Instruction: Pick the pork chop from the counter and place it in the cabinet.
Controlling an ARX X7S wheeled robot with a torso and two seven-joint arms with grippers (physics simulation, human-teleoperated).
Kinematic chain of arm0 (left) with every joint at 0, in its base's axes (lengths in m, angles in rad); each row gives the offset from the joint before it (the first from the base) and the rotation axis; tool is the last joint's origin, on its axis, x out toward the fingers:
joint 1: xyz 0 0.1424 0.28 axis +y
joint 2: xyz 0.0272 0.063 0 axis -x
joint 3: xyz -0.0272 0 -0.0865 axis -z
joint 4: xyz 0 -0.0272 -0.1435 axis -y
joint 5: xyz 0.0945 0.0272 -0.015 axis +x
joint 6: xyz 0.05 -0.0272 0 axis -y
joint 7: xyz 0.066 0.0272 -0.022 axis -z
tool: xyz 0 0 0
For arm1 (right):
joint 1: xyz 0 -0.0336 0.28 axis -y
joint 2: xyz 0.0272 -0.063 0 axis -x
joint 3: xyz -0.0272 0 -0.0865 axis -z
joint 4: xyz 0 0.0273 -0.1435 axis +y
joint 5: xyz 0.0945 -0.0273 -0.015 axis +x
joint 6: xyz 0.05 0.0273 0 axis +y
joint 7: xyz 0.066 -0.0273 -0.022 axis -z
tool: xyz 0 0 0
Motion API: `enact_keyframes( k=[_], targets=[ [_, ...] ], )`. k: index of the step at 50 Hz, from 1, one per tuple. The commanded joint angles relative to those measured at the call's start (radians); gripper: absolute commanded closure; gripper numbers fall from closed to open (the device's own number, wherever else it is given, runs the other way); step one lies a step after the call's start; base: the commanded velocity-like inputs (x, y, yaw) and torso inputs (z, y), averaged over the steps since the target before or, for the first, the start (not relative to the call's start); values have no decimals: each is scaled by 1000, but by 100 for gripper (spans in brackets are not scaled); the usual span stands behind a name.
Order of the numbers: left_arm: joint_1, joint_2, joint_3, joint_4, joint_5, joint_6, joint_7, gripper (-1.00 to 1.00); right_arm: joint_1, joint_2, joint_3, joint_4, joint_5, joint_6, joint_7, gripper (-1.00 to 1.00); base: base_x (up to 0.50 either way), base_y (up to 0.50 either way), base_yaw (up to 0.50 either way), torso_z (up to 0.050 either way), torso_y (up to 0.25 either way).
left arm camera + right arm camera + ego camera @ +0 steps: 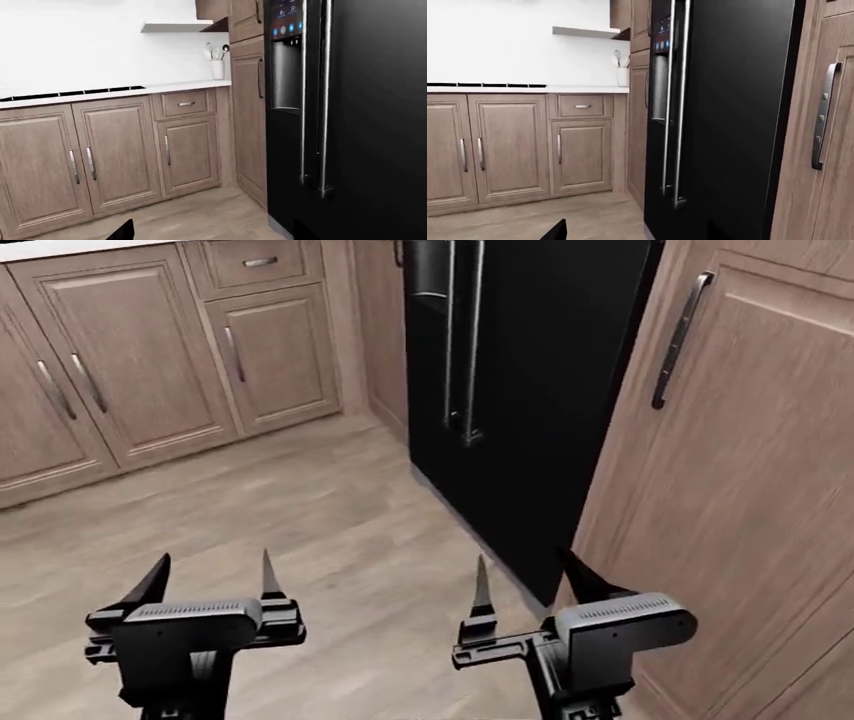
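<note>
Facing a black fridge (534, 390) at 12 o'clock, wood floor (294, 540) below. Left gripper (214, 585) and right gripper (527, 585) with jaws apart, holding nothing. Brown cabinets (134, 360) at 10 o'clock.

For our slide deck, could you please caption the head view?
Both grippers, left and right, open and empty above the wood floor, facing a black refrigerator; no pork chop in sight.

Fridge (521, 390) stands ahead, slightly right of centre, with a tall cabinet (734, 490) flush on its right and a narrow tall cabinet (248, 115) on its left. Left of that runs a row of base cabinets (120, 360) under a worktop (120, 92), a drawer (185, 104) at its fridge end. On the worktop: utensil holder (217, 69) by the narrow cabinet, cooktop (73, 93) further left, shelf (177, 26) on the wall above.
</note>
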Motion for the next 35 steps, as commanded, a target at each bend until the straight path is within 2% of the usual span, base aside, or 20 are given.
enact_keyframes(
  k=[1, 19, 35],
  targets=[
    [-2, -37, -14, 159, 29, -60, -40, -100, 23, 20, 34, -108, 18, 55, 32, -100, 0, 0, 500, 49, -49],
    [11, -45, -22, 237, 28, -91, -65, -100, 18, 40, 33, -149, 35, 65, 40, -100, 0, 0, 500, 49, -48],
    [15, -46, -43, 228, 16, -78, -78, -100, 68, 37, 0, -164, 34, 117, 49, -100, 0, 0, 500, 49, -31]
  ],
)
